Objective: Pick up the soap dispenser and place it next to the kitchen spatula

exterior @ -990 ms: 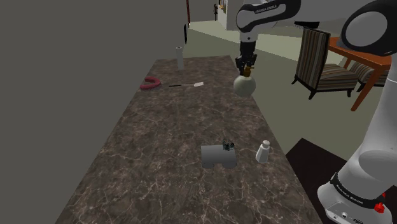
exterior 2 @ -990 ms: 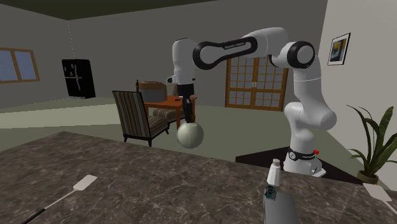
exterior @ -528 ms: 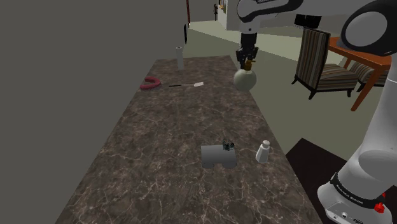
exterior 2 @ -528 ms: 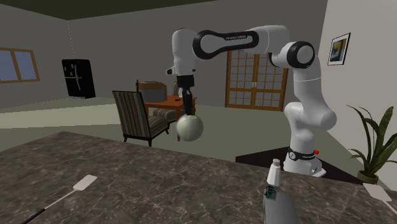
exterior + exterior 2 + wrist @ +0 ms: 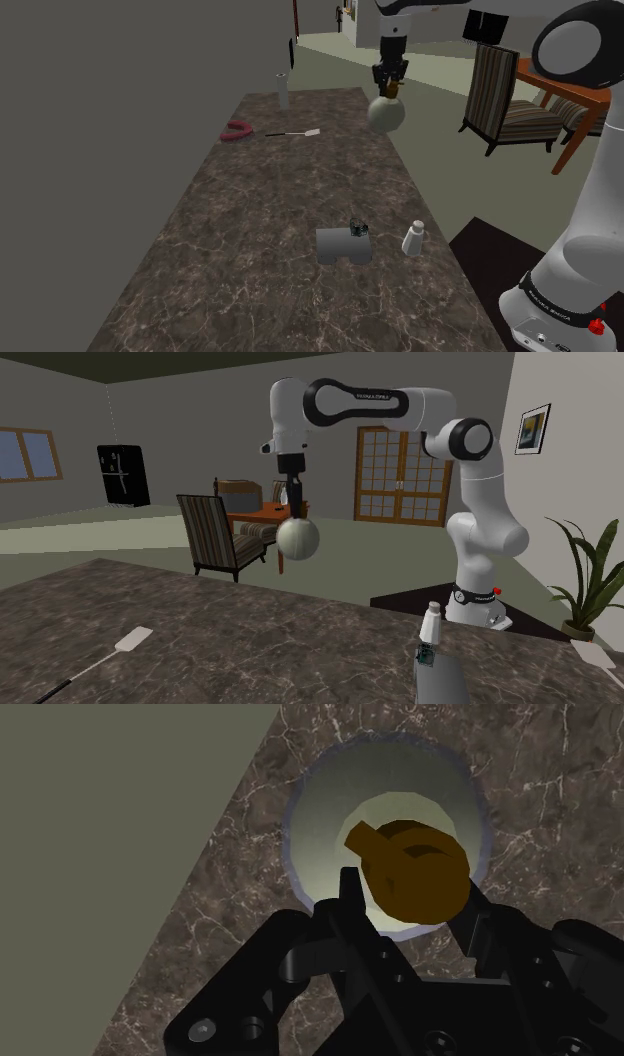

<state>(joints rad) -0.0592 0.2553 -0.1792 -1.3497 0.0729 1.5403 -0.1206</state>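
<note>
1. Right, I see the white arm [image 5: 470, 502] rising from its stand [image 5: 560, 310] at the shoulder view's lower right. Its upper link lies level high over the counter, and the wrist turns straight down.
2. The gripper [image 5: 388, 88] points down, and its black fingers [image 5: 345, 894] are clamped on the brown pump head [image 5: 415, 869] of the soap dispenser [image 5: 386, 114]. I read that as a firm hold, with the fingers pressed on either side of the head.
3. The soap dispenser hangs in the air above the far right part of the counter in the shoulder view, well apart from the kitchen spatula [image 5: 292, 133].
4. Its long axis is upright, with the pump head on top and the pale round body [image 5: 297, 539] below. In the wrist view the short spout points toward the counter's edge, where the olive floor begins.
5. The kitchen spatula lies flat on the far left of the counter in the shoulder view, with its white blade toward the right and a red object [image 5: 237, 129] at its handle end.
6. The counter [image 5: 270, 270] is dark brown veined stone. A grey block [image 5: 343, 244] and a small white bottle [image 5: 414, 238] stand nearer the stand, and a slim grey bottle [image 5: 283, 93] is at the far end.
7. In the second exterior view I see a striped armchair [image 5: 215, 532], an orange-brown table [image 5: 268, 512], a black fridge [image 5: 124, 474], glazed double doors [image 5: 400, 482] and a potted plant [image 5: 590, 592].
</note>
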